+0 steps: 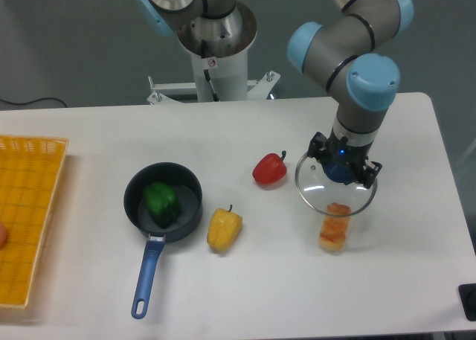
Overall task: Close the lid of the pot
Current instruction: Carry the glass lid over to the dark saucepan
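The dark pot (134, 203) with a long blue handle sits left of centre on the white table, uncovered, with a green bell pepper (161, 201) inside it. At the right, my gripper (341, 167) is shut on the blue knob of the transparent glass lid (335, 187). The lid hangs lifted above the table, roughly level, well to the right of the pot. Through its glass shows part of an orange-brown, bread-like item (334, 231) lying on the table below.
A red pepper (269, 169) lies just left of the lid. A yellow pepper (224, 229) rests beside the pot's right rim. A yellow basket (28, 206) stands at the table's left edge. The robot base (214, 57) rises at the back.
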Motion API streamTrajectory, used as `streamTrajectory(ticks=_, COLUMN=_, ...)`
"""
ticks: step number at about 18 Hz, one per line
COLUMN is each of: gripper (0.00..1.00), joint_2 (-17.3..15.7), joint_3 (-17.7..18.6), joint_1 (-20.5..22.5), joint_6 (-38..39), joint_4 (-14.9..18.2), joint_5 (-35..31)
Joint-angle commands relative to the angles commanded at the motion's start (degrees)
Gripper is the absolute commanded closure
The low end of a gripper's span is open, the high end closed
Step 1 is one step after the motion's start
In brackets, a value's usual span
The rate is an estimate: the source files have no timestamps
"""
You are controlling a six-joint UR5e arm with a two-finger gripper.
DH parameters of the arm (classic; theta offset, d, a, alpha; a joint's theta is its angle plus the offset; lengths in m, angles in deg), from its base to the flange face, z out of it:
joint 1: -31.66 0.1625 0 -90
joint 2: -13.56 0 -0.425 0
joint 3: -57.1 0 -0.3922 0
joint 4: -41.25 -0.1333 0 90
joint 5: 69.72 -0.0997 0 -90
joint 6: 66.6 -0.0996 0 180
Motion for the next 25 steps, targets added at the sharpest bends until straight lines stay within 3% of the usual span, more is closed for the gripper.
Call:
streamTrajectory(ticks=7, gripper=0.45, joint_2=-1.06, joint_3=0.09, joint_1=-5.09, joint_6=5.08, joint_4=0.18, joint_5=-0.18)
streamTrajectory(ticks=25, gripper=0.45, joint_2=-5.1, joint_3=1.58, joint_1=-27.94, joint_6=27.15, joint_4=0.35, joint_5=-2.9)
